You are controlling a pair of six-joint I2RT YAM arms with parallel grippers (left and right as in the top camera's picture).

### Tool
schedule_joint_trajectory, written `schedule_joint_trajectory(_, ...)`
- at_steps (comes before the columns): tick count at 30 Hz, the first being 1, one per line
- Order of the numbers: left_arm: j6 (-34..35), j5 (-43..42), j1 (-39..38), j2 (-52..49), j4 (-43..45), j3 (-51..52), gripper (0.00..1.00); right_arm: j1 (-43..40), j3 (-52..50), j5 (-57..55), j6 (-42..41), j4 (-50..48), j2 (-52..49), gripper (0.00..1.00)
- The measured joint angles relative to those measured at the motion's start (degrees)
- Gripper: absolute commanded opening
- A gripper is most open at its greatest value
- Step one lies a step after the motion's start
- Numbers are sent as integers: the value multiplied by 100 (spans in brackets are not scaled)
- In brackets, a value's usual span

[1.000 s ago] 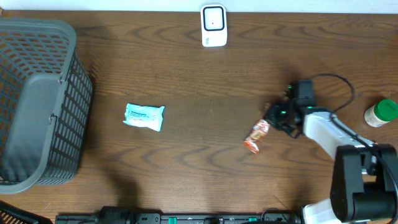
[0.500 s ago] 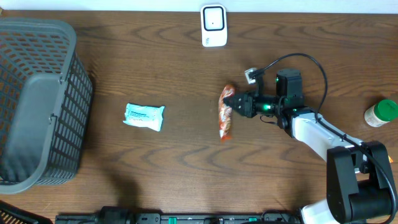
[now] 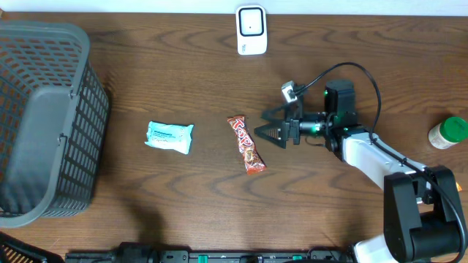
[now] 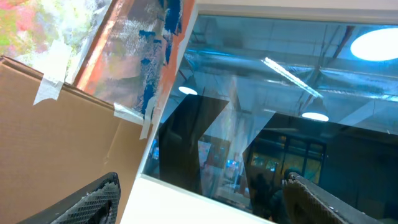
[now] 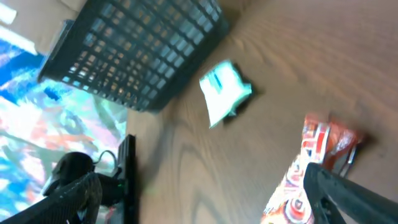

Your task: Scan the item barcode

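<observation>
Since half a second earlier, the red snack wrapper (image 3: 246, 145) has been let out of the right gripper (image 3: 260, 124) and is now seen lying flat on the wooden table (image 3: 351, 212), its long axis running slantwise from upper left to lower right. The right gripper's jaws are spread wide with nothing between them; the wrapper lies just beside their tips, and it is not touched. In the right wrist view the same wrapper (image 5: 317, 158) is shown near the lower right finger (image 5: 348, 199), with a pale teal packet (image 5: 224, 93) beyond it and a dark mesh basket (image 5: 143, 50) further off. Seen from overhead, the teal packet (image 3: 170, 136) lies to the wrapper's left, the basket (image 3: 73, 33) stands at the table's left edge, a white scanner (image 3: 251, 29) stands at the far edge, well apart from the wrapper, and a green-capped bottle (image 3: 447, 131) stands at the right. The left gripper (image 4: 202, 186) is pointed upward at a window, its jaws held wide and empty.
</observation>
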State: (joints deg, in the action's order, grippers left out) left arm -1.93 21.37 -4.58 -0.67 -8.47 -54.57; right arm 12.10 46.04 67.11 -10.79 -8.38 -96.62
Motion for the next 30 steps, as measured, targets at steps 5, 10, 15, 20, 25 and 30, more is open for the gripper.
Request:
schedule_joint_trajectory(5,0,0,0,0,-7,0,84,518,-2,-1469,-208,1394,2,99)
schedule_joint_trajectory(10,0,0,0,0,-9,0,84,966,-11,-2846,-452,2330,2,99)
schedule_joint_trajectory(15,0,0,-2,0,-9,0,84,1130,-2,-3263,-581,2638,24,99)
schedule_joint_trajectory(20,0,0,0,0,-9,0,84,1132,26,-3333,-667,2964,70,99)
schedule_joint_trajectory(25,0,0,0,0,-9,0,84,1132,74,-3209,-680,3038,-4,99)
schedule_joint_trajectory(30,0,0,0,0,-9,0,84,1132,210,-2640,-680,2715,-365,98)
